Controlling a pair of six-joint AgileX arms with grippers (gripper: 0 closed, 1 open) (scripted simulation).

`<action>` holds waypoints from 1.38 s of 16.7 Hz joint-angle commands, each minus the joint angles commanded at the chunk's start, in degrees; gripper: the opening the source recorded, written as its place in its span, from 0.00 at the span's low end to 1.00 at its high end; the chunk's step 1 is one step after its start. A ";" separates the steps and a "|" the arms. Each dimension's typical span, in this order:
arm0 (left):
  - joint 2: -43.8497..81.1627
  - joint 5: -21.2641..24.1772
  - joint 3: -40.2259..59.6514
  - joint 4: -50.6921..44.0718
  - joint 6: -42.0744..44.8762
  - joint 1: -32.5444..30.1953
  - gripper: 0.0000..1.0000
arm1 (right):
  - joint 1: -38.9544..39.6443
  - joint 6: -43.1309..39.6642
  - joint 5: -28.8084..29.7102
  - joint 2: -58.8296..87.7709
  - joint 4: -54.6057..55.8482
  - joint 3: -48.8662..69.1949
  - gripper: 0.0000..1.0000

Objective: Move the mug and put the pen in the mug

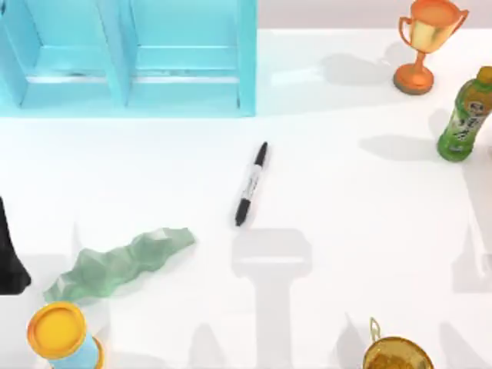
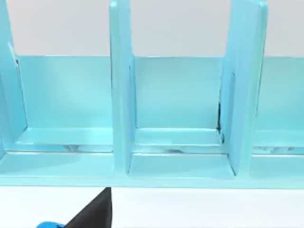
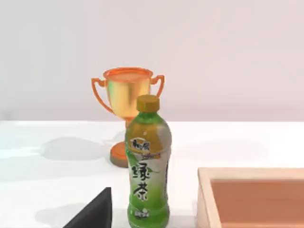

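One pen (image 1: 251, 184) | white table (image 1: 346, 200) | blue shelf (image 1: 127, 58) behind

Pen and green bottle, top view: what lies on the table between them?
Nothing; bare white table lies between the pen and the bottle, with only shadows.

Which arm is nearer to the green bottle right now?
Right. The right wrist view has the green bottle standing close ahead of the right gripper; the left arm sits at the far left edge of the table.

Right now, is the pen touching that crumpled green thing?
Apart. The top view shows bare white table between the pen and the crumpled green thing.
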 joint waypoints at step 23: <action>0.00 0.00 0.00 0.00 0.00 0.00 1.00 | -24.10 -23.71 0.08 92.90 -65.17 80.16 1.00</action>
